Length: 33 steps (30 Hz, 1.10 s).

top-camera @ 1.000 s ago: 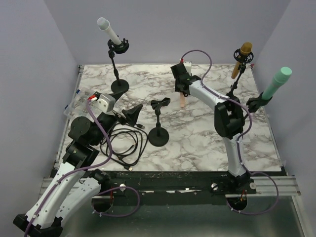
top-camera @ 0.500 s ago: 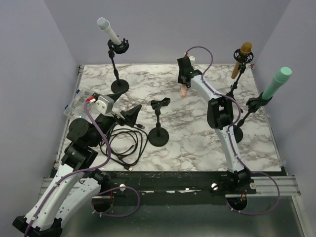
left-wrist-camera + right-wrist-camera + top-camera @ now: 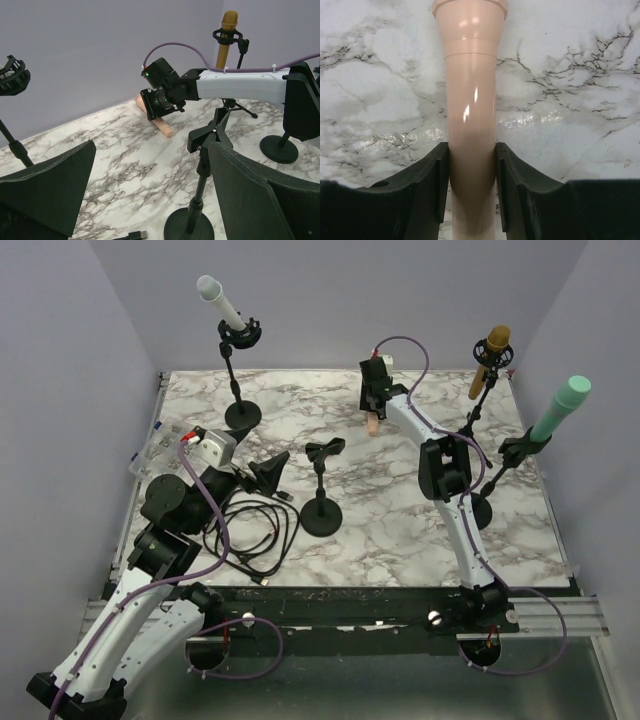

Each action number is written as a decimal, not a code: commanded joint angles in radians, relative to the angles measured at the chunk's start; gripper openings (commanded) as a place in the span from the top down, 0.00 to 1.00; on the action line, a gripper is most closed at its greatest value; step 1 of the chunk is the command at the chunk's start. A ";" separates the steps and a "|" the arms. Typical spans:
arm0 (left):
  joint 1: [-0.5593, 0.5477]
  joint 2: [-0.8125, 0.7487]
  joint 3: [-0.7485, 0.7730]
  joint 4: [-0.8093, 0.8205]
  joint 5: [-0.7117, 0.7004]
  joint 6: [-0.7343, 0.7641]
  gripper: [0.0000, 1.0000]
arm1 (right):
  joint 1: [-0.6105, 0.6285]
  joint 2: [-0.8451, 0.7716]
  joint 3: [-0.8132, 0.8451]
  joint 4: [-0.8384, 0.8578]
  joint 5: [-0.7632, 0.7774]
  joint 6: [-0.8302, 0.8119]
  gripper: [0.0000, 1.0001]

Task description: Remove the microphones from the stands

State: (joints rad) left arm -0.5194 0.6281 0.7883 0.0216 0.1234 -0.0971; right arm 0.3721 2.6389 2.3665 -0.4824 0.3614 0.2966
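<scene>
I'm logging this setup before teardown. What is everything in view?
table: one, white-grey marble, under everything
white microphone: one, white, back left
gold microphone: one, gold, back right
green microphone: one, mint green, right edge
occupied stands: three, black, holding those microphones
peach microphone: one, peach, back centre
empty stand: one, black, centre
cables: one tangle, black, near left
left gripper: one, black, fingers open, beside cables
right gripper: one, black, fingers shut on peach microphone

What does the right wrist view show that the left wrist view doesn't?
Only right wrist: fingers of the right end effector pressing both sides of the peach microphone. Only left wrist: the empty stand, the gold microphone on its stand, the open left end effector. Both: the peach microphone over the marble table.
</scene>
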 commanded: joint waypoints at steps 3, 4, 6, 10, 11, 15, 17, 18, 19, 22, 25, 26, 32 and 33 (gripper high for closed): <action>-0.005 0.000 0.004 0.006 0.022 -0.006 0.01 | 0.004 0.020 -0.023 0.003 -0.014 -0.011 0.43; -0.005 -0.001 0.003 0.006 0.024 -0.007 0.01 | 0.005 0.020 -0.016 -0.003 -0.017 -0.016 0.38; -0.005 0.001 0.003 0.005 0.025 -0.006 0.01 | 0.005 0.019 0.005 -0.021 -0.021 -0.026 0.32; -0.004 0.000 0.006 0.003 0.028 -0.006 0.01 | 0.005 -0.010 0.033 -0.052 -0.040 -0.035 0.26; -0.005 -0.001 0.005 0.003 0.031 -0.006 0.01 | 0.004 -0.024 0.038 -0.063 -0.050 -0.035 0.23; -0.005 -0.003 0.003 0.011 0.061 -0.007 0.01 | 0.007 -0.128 0.014 -0.104 -0.079 -0.034 0.07; -0.005 0.003 0.007 0.012 0.093 -0.010 0.01 | 0.010 -0.214 -0.056 -0.107 -0.095 -0.032 0.00; -0.005 0.009 0.013 0.010 0.108 -0.012 0.01 | 0.013 -0.271 -0.102 -0.097 -0.108 -0.033 0.00; -0.005 0.019 0.023 0.001 0.122 -0.017 0.01 | 0.018 -0.324 -0.172 -0.082 -0.123 -0.035 0.00; -0.005 0.037 0.038 -0.010 0.156 -0.041 0.01 | 0.036 -0.507 -0.376 -0.040 -0.135 -0.026 0.00; -0.005 0.043 0.037 -0.001 0.178 -0.062 0.01 | 0.044 -0.691 -0.555 -0.029 -0.209 0.021 0.00; -0.005 0.047 0.038 -0.001 0.185 -0.067 0.01 | 0.048 -0.744 -0.623 -0.015 -0.246 0.040 0.00; -0.007 0.071 0.037 0.006 0.213 -0.090 0.01 | 0.072 -1.035 -0.919 0.052 -0.518 0.128 0.00; -0.007 0.072 0.036 0.007 0.212 -0.090 0.01 | 0.073 -1.068 -0.961 0.061 -0.567 0.145 0.00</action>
State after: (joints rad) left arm -0.5194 0.6907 0.7963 0.0135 0.2890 -0.1616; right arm 0.4347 1.6619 1.5501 -0.4522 0.0353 0.3622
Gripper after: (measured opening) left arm 0.982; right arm 0.998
